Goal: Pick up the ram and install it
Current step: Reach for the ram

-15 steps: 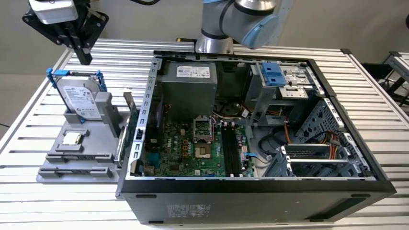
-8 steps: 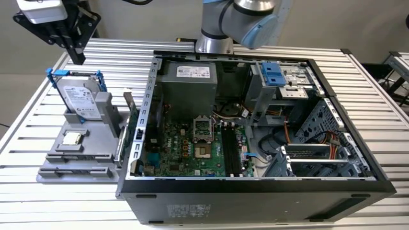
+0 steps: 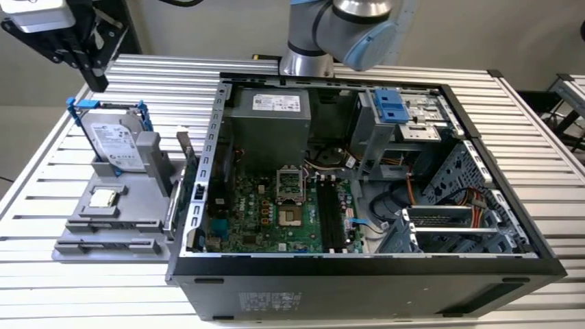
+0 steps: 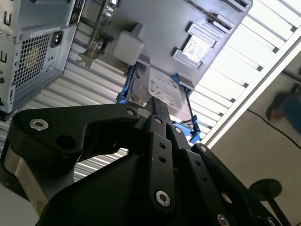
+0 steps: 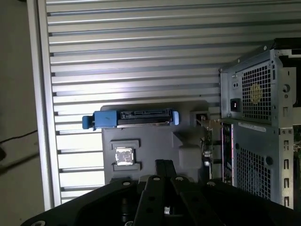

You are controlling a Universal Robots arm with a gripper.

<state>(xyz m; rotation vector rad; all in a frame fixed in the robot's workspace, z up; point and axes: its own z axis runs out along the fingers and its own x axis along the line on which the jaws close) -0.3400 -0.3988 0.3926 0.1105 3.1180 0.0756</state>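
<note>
Slatted metal table [image 3: 539, 123] carries everything. On it lies the open computer case [image 3: 366, 274], the largest item, with its motherboard [image 3: 265, 212] facing up and the long black slots [image 3: 331, 216] running beside the processor socket.

The arm [image 3: 352, 27] stands behind the case, at the table's far edge in the exterior view.

Towards the exterior view's left of the case we note the grey parts holder [image 3: 109, 240], just beside the case wall. The silver hard drive [image 3: 114, 140] stands tilted in it in a blue frame. A card with a metal bracket [image 3: 193, 199] stands on edge at the holder's case side.

The gripper [image 3: 96, 83] hangs above the far end of the holder, over the hard drive and well apart from the case opening. In both wrist views its fingers [image 5: 163, 165] appear pressed together, with nothing between them; we see the same closed tip in the second wrist view [image 4: 156, 104].

The ram [image 3: 182, 147] we take to be the thin stick standing on edge in the holder, at the near end in front of the processor chip. It sits outside the case, not yet in the slots, and the gripper does not touch it.

A small square processor chip [image 3: 103, 199] lies flat in the holder's tray.
</note>
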